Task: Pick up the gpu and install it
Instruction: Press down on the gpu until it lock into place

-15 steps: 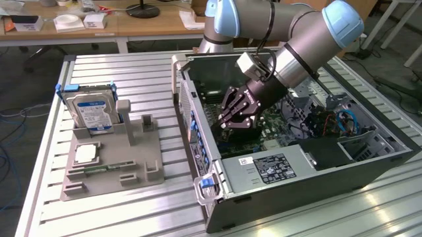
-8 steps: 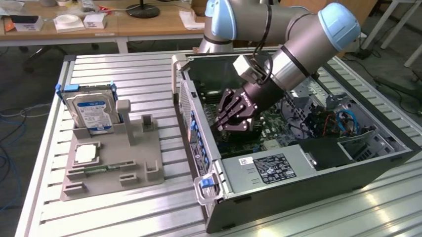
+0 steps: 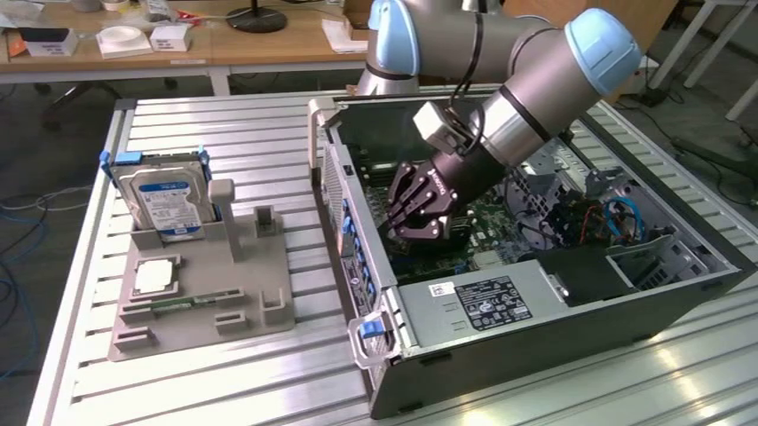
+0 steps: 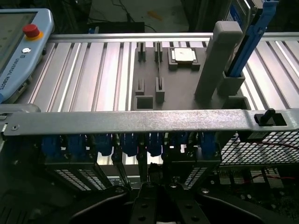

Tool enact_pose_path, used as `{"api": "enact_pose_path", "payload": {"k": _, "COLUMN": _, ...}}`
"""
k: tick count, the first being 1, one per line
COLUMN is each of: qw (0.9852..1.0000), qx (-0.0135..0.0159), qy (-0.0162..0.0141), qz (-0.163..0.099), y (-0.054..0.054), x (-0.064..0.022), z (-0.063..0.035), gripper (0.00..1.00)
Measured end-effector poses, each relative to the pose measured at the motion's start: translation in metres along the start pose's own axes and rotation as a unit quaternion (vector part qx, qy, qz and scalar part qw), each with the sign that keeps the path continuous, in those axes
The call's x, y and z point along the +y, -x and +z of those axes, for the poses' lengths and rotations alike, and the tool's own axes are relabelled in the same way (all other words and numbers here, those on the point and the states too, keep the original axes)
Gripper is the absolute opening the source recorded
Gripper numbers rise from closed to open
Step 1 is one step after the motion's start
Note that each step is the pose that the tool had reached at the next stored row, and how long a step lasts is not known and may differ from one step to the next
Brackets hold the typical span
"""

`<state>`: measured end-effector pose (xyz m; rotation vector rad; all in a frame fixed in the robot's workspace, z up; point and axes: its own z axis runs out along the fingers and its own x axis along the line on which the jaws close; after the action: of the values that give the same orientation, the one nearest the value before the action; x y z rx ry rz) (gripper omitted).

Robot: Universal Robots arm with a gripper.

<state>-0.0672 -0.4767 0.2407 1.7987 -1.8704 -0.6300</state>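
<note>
My gripper [image 3: 400, 216] is down inside the open computer case [image 3: 535, 297], over the motherboard and close to the wall with the blue clips [image 3: 355, 266]. In the wrist view the fingers [image 4: 142, 198] meet, so the gripper [image 4: 156, 189] is shut. A thin dark edge shows at the tips, and I cannot tell what it is. The gpu is hidden. The upright slot of the grey holder [image 3: 266, 222] on the parts fixture stands without a card.
The grey fixture [image 3: 225, 275] beside the case carries a blue-labelled hard drive [image 3: 166, 200], a square chip [image 3: 154, 277] and a small memory stick [image 3: 177, 304]. The case's metal top rail [image 4: 140, 121] crosses in front of the wrist. A teach pendant [image 4: 18, 42] lies on the slatted table.
</note>
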Motion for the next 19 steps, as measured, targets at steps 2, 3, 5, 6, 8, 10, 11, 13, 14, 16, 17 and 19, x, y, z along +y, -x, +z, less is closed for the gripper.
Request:
{"api": "enact_pose_path", "payload": {"k": 2, "qw": 1.0, "qx": 0.0002, "qy": 0.0, "qz": 0.0, "y": 0.0, "x": -0.0009, "z": 0.0012, "gripper": 0.1}}
{"api": "enact_pose_path", "payload": {"k": 3, "qw": 1.0, "qx": 0.0002, "qy": 0.0, "qz": 0.0, "y": 0.001, "x": -0.0014, "z": 0.002, "gripper": 0.1}}
{"api": "enact_pose_path", "payload": {"k": 5, "qw": 1.0, "qx": 0.0012, "qy": 0.0001, "qz": 0.001, "y": 0.002, "x": -0.0019, "z": 0.0027, "gripper": 0.1}}
{"api": "enact_pose_path", "payload": {"k": 6, "qw": 1.0, "qx": 0.0013, "qy": 0.0001, "qz": 0.001, "y": 0.003, "x": -0.0022, "z": 0.0031, "gripper": 0.1}}
{"api": "enact_pose_path", "payload": {"k": 8, "qw": 1.0, "qx": 0.0013, "qy": 0.0, "qz": 0.001, "y": 0.003, "x": -0.0027, "z": 0.0037, "gripper": 0.1}}
{"api": "enact_pose_path", "payload": {"k": 10, "qw": 1.0, "qx": 0.0011, "qy": -0.0001, "qz": 0.001, "y": 0.003, "x": -0.0034, "z": 0.0043, "gripper": 0.1}}
{"api": "enact_pose_path", "payload": {"k": 11, "qw": 1.0, "qx": 0.0011, "qy": 0.0, "qz": 0.001, "y": 0.003, "x": -0.0068, "z": 0.0024, "gripper": 0.1}}
{"api": "enact_pose_path", "payload": {"k": 13, "qw": 1.0, "qx": 0.0011, "qy": 0.0005, "qz": 0.001, "y": 0.003, "x": -0.014, "z": -0.0029, "gripper": 0.1}}
{"api": "enact_pose_path", "payload": {"k": 14, "qw": 1.0, "qx": 0.0012, "qy": 0.0008, "qz": 0.001, "y": 0.003, "x": -0.0175, "z": -0.0055, "gripper": 0.1}}
{"api": "enact_pose_path", "payload": {"k": 16, "qw": 1.0, "qx": 0.0012, "qy": 0.0009, "qz": 0.001, "y": 0.004, "x": -0.0206, "z": -0.0079, "gripper": 0.1}}
{"api": "enact_pose_path", "payload": {"k": 17, "qw": 1.0, "qx": 0.0012, "qy": 0.0007, "qz": 0.001, "y": 0.004, "x": -0.0206, "z": -0.008, "gripper": 0.1}}
{"api": "enact_pose_path", "payload": {"k": 19, "qw": 0.9999, "qx": 0.0011, "qy": -0.01, "qz": 0.001, "y": 0.005, "x": -0.0199, "z": -0.0071, "gripper": 0.1}}
